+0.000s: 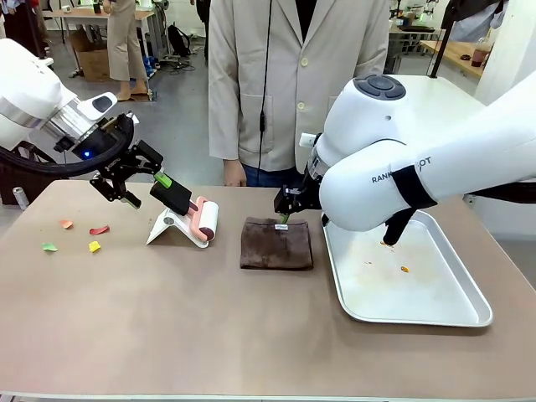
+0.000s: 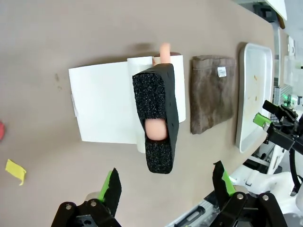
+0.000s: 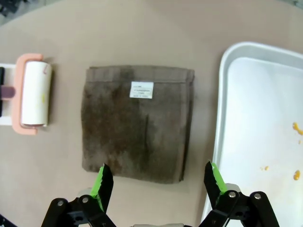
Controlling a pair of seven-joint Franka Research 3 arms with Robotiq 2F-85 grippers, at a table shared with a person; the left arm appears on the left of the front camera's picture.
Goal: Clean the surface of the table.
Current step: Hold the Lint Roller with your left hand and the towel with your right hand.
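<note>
Tending the taupe counter (image 1: 209, 335), spanning the foreground. Beside the tray (image 1: 427, 285), hovering the right hand (image 3: 157, 169), spread, over the brown cloth (image 1: 276, 244), likely for wiping; poising the left hand (image 1: 144, 189), spread, above the lint roller (image 1: 207, 219), probably for the paper scraps (image 1: 95, 246).

On table (image 1: 209, 335): roller (image 1: 205, 219) left of cloth (image 1: 276, 244), tray (image 1: 435, 293) right, scraps (image 1: 94, 246) far left.

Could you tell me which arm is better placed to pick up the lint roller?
Left: the open left gripper hangs directly over the lint roller handle, while the right gripper hangs over the brown towel.
</note>
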